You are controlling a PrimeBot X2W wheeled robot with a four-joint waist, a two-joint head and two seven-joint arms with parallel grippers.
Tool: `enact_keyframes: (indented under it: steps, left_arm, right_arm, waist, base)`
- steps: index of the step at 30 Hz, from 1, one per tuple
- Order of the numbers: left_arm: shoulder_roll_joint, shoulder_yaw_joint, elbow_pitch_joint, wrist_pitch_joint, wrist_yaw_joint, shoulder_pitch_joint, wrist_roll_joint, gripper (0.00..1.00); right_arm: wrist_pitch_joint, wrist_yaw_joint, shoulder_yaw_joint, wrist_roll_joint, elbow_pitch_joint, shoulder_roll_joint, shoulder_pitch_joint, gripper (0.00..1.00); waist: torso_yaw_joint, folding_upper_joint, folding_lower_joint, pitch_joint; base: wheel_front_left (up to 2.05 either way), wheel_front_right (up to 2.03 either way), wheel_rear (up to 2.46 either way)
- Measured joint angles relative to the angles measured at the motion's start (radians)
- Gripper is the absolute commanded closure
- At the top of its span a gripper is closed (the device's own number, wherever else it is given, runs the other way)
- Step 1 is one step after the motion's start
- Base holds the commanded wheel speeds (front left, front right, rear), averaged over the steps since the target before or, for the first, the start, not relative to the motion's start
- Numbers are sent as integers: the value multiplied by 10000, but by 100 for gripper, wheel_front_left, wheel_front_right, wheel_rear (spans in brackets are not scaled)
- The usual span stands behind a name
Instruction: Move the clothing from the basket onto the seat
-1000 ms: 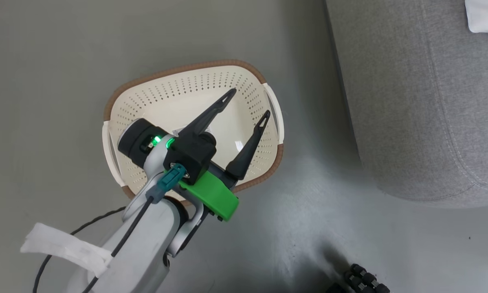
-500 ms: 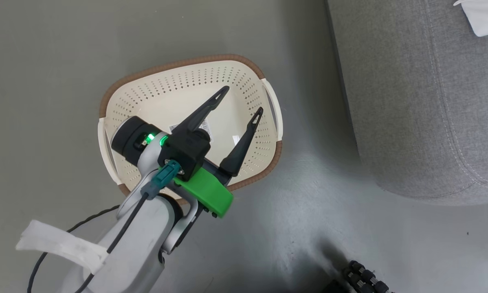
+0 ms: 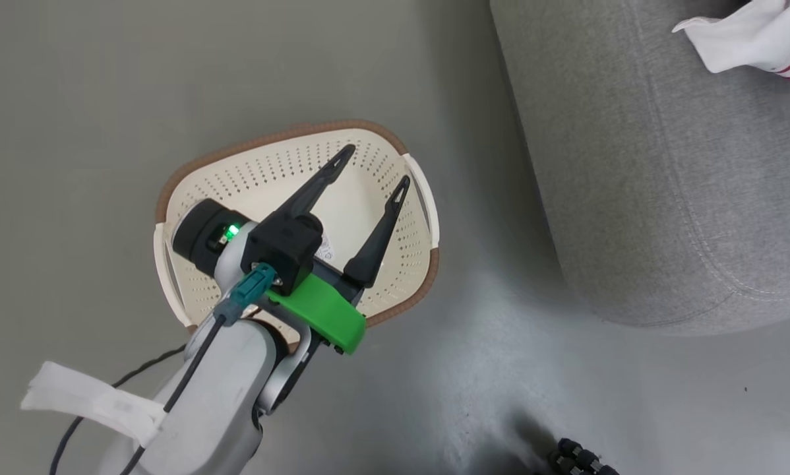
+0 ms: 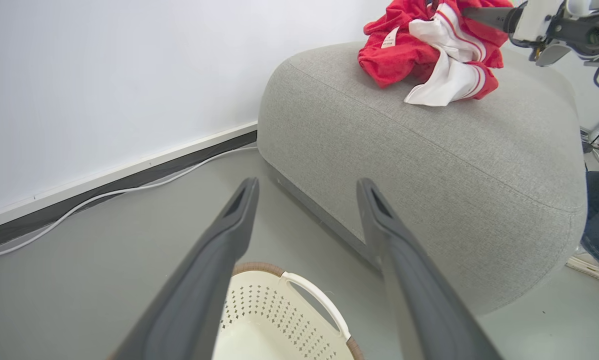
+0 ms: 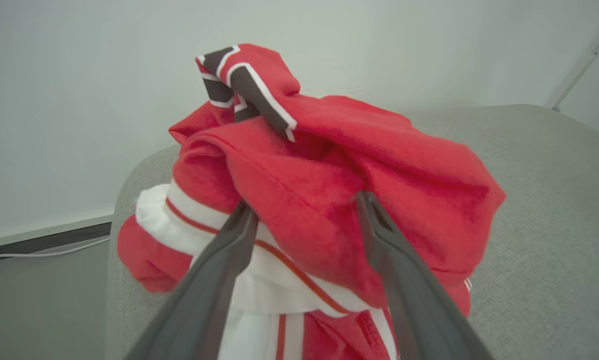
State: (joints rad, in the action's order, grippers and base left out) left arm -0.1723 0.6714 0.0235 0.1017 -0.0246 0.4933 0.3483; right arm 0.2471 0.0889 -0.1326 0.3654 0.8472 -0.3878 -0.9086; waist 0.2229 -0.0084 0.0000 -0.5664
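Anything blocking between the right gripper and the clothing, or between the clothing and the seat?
Nothing visible. The clothing already lies heaped on the seat. The right gripper has its fingers spread right at the fabric, with no other object between.

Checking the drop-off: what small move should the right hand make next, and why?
Probably draw the right hand back, clear of the clothing: its fingers stand apart, the clothing lies heaped on the seat, and fabric bulges between the fingers.
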Motion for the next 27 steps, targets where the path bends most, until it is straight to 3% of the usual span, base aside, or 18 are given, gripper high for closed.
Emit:
enact_keyframes:
  steps: [9, 17, 27]
  left_arm:
    - [257, -27, 483, 499, 0, -580, 324, 0]
    - [529, -280, 928, 903, 13, -1057, 809, 0]
    - [591, -1198, 1300, 1195, 635, -1559, 1273, 0]
  right_arm:
    - [46, -94, -100, -222, -86, 12, 657, 0]
    - [48, -274, -286, -600, -961, 44, 1190, 0]
    - [48, -593, -773, -740, -1630, 675, 2131, 0]
  waist:
    - [158, 0, 0, 1017]
    - [119, 0, 0, 2191]
    - [-237, 0, -1, 3429]
  base:
    - [0, 0, 0]
    - [0, 0, 0]
    - [0, 0, 0]
